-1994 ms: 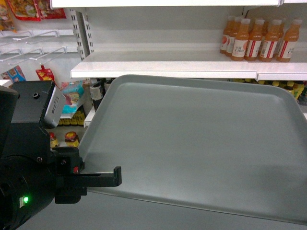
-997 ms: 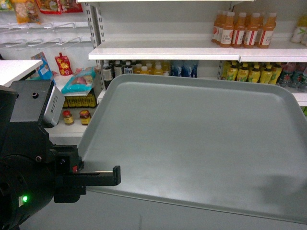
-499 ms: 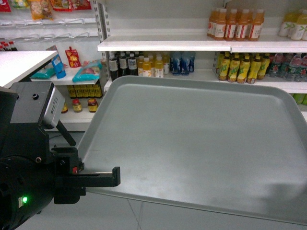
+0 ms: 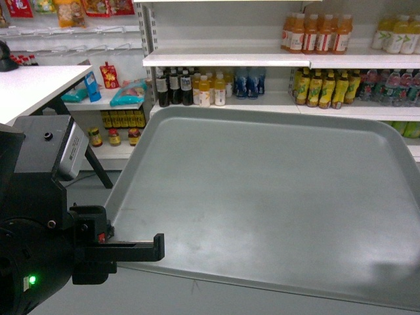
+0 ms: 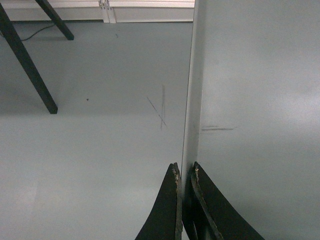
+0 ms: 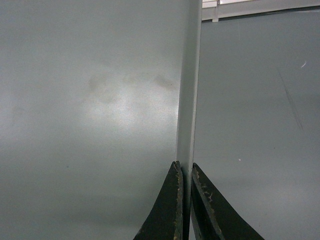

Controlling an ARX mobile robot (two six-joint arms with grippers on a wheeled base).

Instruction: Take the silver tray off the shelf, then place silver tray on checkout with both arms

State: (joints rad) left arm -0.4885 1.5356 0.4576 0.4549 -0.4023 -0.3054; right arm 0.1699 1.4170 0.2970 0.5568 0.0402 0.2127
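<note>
The silver tray hangs in the air in front of me, flat and grey-green, filling most of the head view. My left gripper is shut on its left rim; in the left wrist view the black fingers pinch the rim's edge, with the tray to their right. My right gripper is shut on the opposite rim, with the tray to its left; it is out of the head view. The shelf stands behind the tray. A corner of the white checkout shows at the far left.
Bottles of drink line the shelf boards, and snack packs lie on a lower board. The checkout's dark legs stand on the grey floor to my left. Grey floor also lies under the tray's right side.
The shelves have shrunk and slid right in the head view, as if I have backed away and turned left. The checkout has come into view at left. Both grippers still hold the tray.
</note>
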